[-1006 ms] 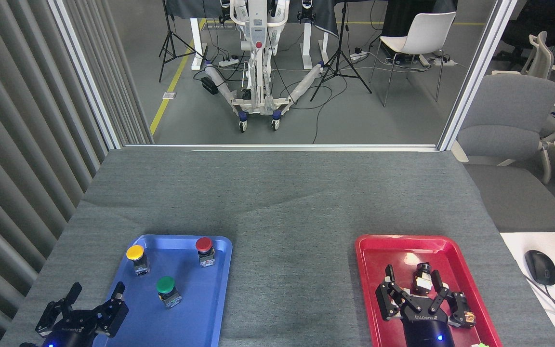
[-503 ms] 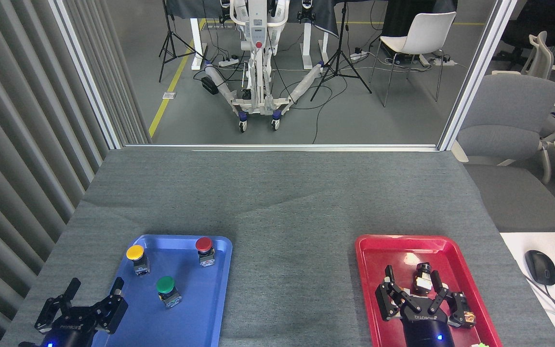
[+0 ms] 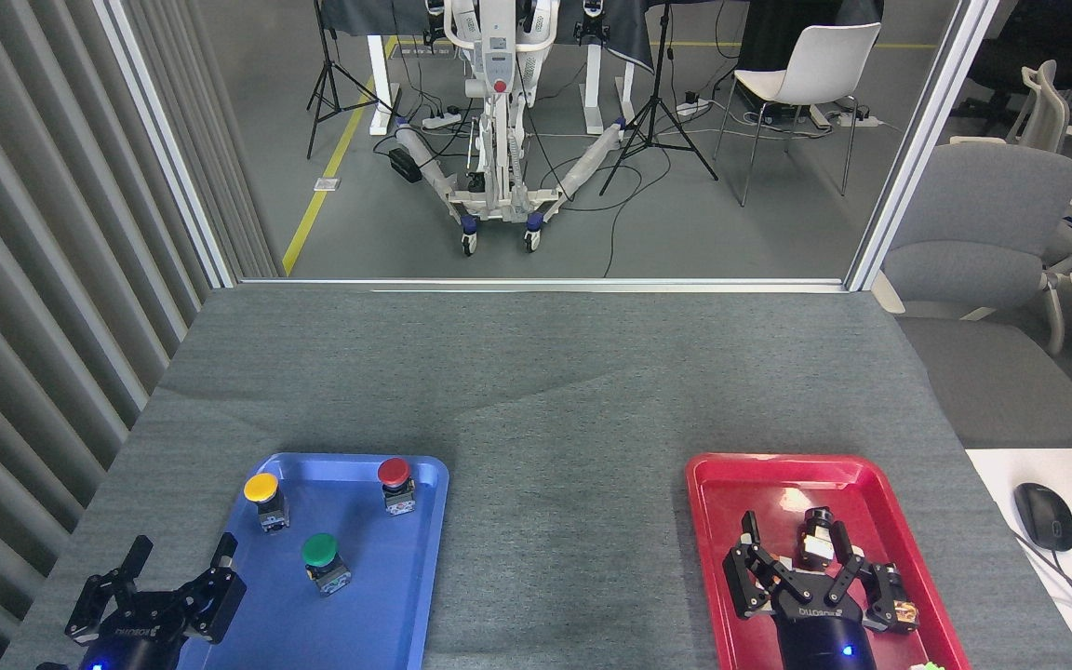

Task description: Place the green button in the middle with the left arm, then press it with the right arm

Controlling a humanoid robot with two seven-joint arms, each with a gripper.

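Now the left jaws stand spread wide and empty at the blue tray's near-left edge, so the reach should go forward and right, coming down over the green button to close low on its base, clear of the yellow button. That button sits upright mid-tray, near and apart from them; the right jaws hang splayed over the red tray, gripping nothing I can make out.
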